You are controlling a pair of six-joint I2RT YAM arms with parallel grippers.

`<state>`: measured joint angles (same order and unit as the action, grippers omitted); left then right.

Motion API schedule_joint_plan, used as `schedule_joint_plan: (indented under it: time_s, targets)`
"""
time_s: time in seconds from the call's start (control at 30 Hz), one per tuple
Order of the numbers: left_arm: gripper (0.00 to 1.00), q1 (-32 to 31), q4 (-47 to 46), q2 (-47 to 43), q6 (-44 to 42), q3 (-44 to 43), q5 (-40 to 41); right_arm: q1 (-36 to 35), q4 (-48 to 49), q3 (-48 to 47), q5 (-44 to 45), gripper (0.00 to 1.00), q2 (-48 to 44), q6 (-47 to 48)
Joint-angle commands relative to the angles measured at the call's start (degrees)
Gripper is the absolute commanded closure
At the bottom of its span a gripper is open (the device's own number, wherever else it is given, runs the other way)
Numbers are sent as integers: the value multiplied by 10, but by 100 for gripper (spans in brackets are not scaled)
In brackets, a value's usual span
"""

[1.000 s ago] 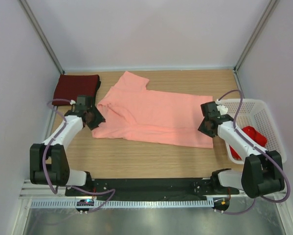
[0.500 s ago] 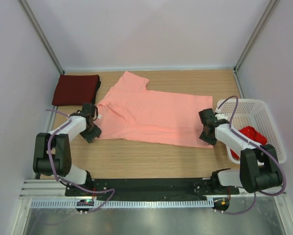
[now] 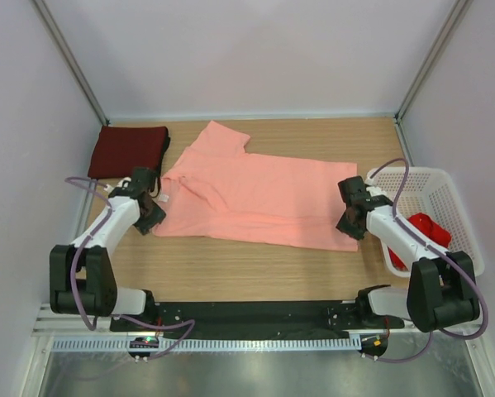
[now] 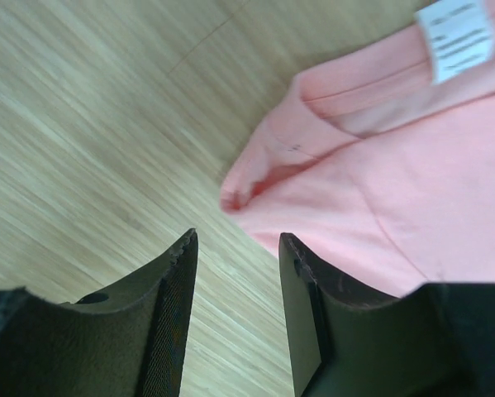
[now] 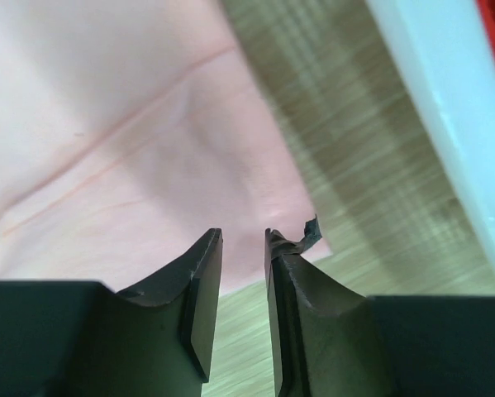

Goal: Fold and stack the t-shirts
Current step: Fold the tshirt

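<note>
The salmon-pink t-shirt (image 3: 255, 198) lies spread flat across the middle of the table. The dark maroon t-shirt (image 3: 130, 150) lies folded at the back left. The bright red t-shirt (image 3: 422, 233) lies in the white basket (image 3: 458, 207) at the right. My left gripper (image 3: 154, 207) is open and empty, low over the wood beside the pink shirt's near left corner (image 4: 255, 178). My right gripper (image 3: 347, 222) is open and empty, low over the pink shirt's near right corner (image 5: 255, 240).
The basket's white wall (image 5: 445, 124) stands close to the right of my right gripper. White walls enclose the table on the left, back and right. Bare wood (image 3: 247, 269) lies between the pink shirt and the arm bases.
Both grippers dropped to the shirt's near corners, then drew slightly back. The pink shirt's near edge has stayed about where it was. Nothing was taken hold of.
</note>
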<state>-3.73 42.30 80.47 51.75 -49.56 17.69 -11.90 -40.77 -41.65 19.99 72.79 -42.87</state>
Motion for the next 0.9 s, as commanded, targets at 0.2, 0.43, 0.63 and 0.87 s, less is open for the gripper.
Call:
schedule_joint_plan:
  time_s: [0.2, 0.43, 0.63, 0.87]
  targets:
    - [54, -2, -141, -52, -52, 26, -211, -29, 66, -34, -65, 75, 28, -8]
    - [54, -3, -100, 39, -29, 12, -76, -21, 59, 3, 18, 76, 123, 3]
    - [55, -3, -28, 83, -3, -28, 12, -14, 67, 26, 14, 76, 81, 8]
    - [53, -3, 2, 28, -29, -113, -8, -30, 33, -69, -91, 67, -15, 89]
